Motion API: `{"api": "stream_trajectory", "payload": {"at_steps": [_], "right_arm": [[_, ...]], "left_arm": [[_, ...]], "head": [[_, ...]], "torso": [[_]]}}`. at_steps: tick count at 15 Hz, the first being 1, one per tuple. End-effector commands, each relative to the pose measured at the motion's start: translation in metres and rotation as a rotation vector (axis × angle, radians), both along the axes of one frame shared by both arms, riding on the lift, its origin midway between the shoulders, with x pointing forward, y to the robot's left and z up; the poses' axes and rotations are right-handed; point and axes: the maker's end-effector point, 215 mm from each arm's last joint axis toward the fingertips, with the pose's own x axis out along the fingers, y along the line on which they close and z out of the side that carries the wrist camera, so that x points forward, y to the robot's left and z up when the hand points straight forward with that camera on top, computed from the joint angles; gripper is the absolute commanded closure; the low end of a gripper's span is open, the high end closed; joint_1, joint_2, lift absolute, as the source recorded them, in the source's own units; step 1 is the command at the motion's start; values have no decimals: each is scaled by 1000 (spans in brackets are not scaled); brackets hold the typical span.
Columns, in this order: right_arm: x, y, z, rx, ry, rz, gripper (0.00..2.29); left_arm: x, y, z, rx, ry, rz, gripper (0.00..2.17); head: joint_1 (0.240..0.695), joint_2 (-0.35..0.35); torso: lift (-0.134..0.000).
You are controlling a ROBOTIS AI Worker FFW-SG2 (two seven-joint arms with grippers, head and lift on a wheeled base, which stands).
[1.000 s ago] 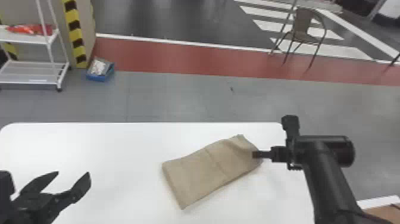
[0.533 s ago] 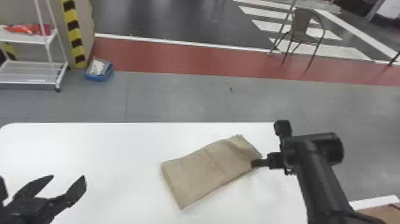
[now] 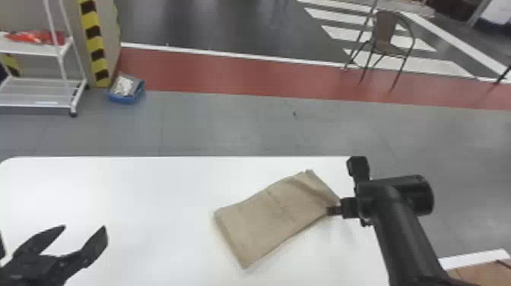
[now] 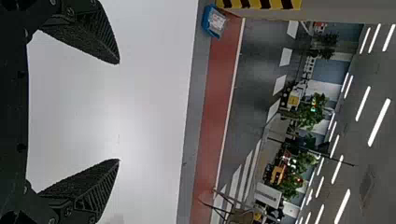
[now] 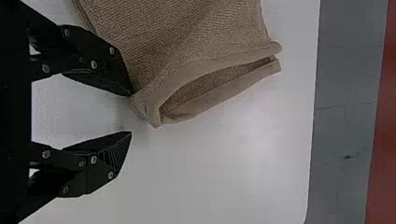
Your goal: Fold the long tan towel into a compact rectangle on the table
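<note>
A tan, ribbed cloth towel (image 3: 273,216), folded into a flat oblong, lies on the right part of the white, smooth-topped table (image 3: 152,190). Its long axis runs slantwise, from a near-left end to a far-right end. The black, two-fingered right hand (image 3: 330,210) is at the near corner of that far-right end, and the black left hand (image 3: 84,228) is over the table's near-left part, well apart from the towel. The head view gives the towel's whole outline; the right wrist view reveals its end gaping between two hemmed layers. There the right hand (image 5: 131,113) is unclenched, one fingertip against or just over the towel's corner, the other apart. The left hand (image 4: 119,112) is spread wide, gripping nothing. Beyond the table, the left wrist view takes in green leafy plants (image 4: 315,112) and bright ceiling lights (image 4: 379,122).
</note>
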Motion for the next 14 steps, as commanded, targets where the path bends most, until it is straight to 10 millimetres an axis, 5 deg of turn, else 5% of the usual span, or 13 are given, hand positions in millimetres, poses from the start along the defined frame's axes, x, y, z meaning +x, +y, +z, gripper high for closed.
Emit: {"api": "stream_trajectory", "payload": {"at_steps": [1, 2, 4, 9, 12, 14], "right_arm": [[1, 1, -2, -13, -13, 6, 1777], [3, 3, -3, -11, -21, 12, 1777], [5, 9, -3, -4, -26, 10, 2246], [0, 30, 10, 66, -63, -1, 2202], [-2, 37, 12, 126, -85, -18, 728], [7, 32, 21, 124, -113, -21, 353]], "left_arm": [[0, -2, 0, -1, 0, -3, 147], [0, -1, -1, -1, 1, -1, 147], [0, 0, -1, 0, 1, 0, 147], [0, 4, -2, 2, 3, 8, 147], [2, 3, -1, 1, 1, 6, 147], [3, 2, -2, 0, 3, 5, 147]], "head": [[695, -272], [695, -273], [695, -272], [695, -251], [695, -236], [695, -229]], "torso": [[0], [0], [0], [0], [0], [0]]}}
